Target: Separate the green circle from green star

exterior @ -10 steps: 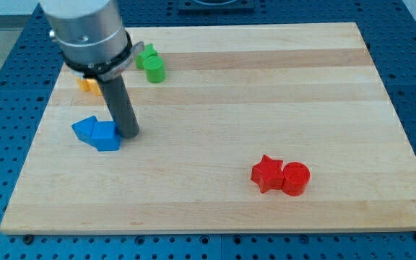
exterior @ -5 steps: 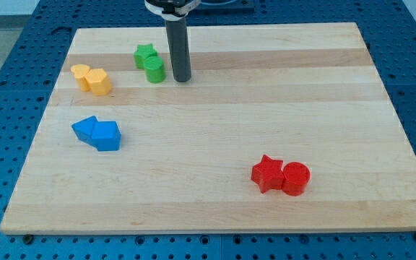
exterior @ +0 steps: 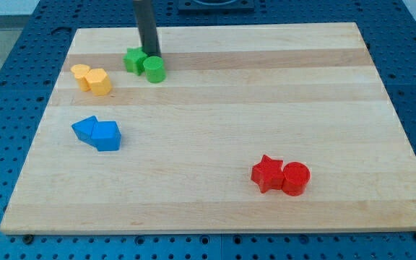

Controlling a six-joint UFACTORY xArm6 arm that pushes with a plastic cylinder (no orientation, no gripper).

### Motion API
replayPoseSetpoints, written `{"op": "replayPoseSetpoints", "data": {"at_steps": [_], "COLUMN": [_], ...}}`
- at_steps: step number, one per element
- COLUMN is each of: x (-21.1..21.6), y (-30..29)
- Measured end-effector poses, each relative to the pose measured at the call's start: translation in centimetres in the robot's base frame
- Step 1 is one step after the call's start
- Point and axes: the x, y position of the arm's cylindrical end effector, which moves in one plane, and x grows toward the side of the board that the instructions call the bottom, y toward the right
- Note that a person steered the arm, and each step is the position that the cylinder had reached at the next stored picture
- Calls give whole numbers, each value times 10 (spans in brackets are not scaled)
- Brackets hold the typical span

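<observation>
- wooden board (exterior: 280, 87) on blue pegboard table (exterior: 6, 79)
- green star (exterior: 133, 61) touching green circle (exterior: 154, 69), near board's top-left
- two yellow blocks (exterior: 92, 78) left of them
- blue blocks (exterior: 97, 133) below
- red star (exterior: 268, 173), red circle (exterior: 295, 178) bottom-right

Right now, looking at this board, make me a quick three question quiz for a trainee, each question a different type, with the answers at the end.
1. True or false: my tip is at the view's bottom, beside the red blocks.
2. Which block lies nearer the view's left: A) the green star or B) the green circle?
3. Fill in: the blue blocks lie toward the view's ______ from the yellow blocks.

Key: 1 false, it sits at the view's top, just behind the green pair; 2 A; 3 bottom.
</observation>
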Motion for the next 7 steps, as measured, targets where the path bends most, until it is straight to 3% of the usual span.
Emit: {"op": "replayPoseSetpoints", "data": {"at_steps": [2, 4, 5, 7], "x": [47, 26, 0, 26], "y": [11, -96, -120, -27]}}
